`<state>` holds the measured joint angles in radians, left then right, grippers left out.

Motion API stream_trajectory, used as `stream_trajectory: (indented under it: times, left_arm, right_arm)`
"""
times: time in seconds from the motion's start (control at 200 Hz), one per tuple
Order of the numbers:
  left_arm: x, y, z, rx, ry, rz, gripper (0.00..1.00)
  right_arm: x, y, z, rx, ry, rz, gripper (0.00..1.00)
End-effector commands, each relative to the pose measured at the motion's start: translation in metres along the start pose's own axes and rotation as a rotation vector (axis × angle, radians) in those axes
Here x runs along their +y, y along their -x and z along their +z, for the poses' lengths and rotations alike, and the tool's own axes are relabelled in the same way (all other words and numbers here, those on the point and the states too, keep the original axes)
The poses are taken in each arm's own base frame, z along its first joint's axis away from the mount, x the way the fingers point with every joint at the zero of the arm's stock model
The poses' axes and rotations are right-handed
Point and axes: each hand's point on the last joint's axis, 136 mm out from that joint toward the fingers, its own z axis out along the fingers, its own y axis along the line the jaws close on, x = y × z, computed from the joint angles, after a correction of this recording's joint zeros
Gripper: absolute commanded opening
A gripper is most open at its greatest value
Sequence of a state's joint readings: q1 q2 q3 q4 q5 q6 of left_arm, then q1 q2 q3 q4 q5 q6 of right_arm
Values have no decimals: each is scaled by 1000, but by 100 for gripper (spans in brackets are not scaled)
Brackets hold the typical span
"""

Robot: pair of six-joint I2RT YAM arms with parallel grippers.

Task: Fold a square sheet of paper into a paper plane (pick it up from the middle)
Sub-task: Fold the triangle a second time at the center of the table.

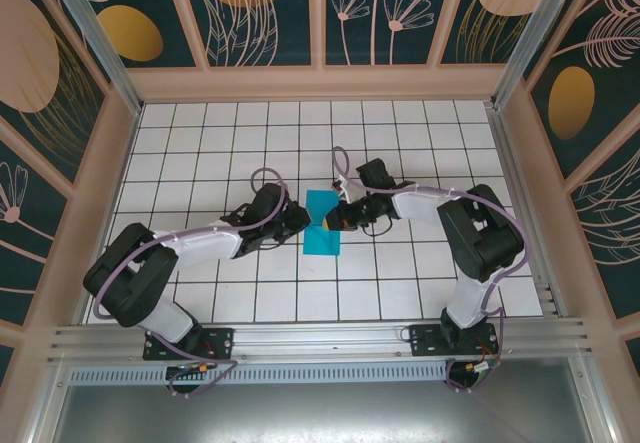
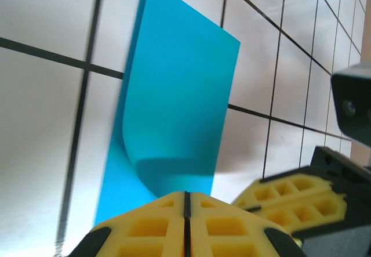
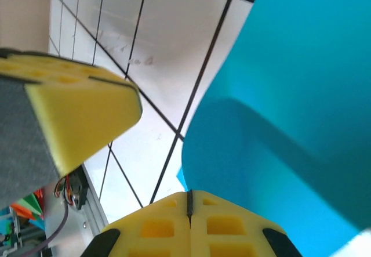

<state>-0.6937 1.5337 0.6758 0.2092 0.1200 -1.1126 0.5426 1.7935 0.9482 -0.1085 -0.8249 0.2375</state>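
A white desk [image 1: 400,153] ruled with a black grid is being occupied at its middle by a thin, plain, bright cyan-blue sheet of paper [image 1: 320,235]. In the top view the sheet is being seen as a narrow rectangle. In the wrist views one layer is being curled up off the surface. The paper is being flanked from both sides by yellow, waffle-patterned pads. The left fingers [image 2: 145,228] are being held slightly open, with the lifted edge of the sheet being seen near their tips. The right fingers [image 3: 232,228] are being pressed shut, pad against pad, on the opposite edge. There the blue layer is being bowed above them. The two sets of tips are being held just beside each other over the sheet.
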Motion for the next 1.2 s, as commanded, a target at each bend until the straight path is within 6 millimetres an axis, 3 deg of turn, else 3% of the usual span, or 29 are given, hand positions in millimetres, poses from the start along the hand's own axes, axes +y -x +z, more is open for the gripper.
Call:
stream_trajectory:
  times: [0.0, 0.355, 0.711, 1.061, 1.086, 1.196]
  left_arm:
    - [16, 0, -2, -24, 29, -34, 11]
    - [-4, -4, -2, 4, -70, -5, 11]
    - [-33, -23, 15, 131, -190, 40, 11]
    - [-40, -29, 32, 179, -188, 41, 11]
    - [-31, -32, 39, 193, -162, 33, 11]
    - [-28, -35, 43, 208, -152, 29, 11]
  right_arm:
    - [9, 3, 4, 25, 73, -51, 0]
    - [-27, 11, 15, 31, -75, -9, 0]
    - [-40, 19, 6, 0, -149, -7, 0]
    - [-45, 21, -2, -21, -163, 1, 0]
    - [-46, 21, -1, -21, -164, 2, 0]
    - [-49, 20, -1, -19, -170, 6, 0]
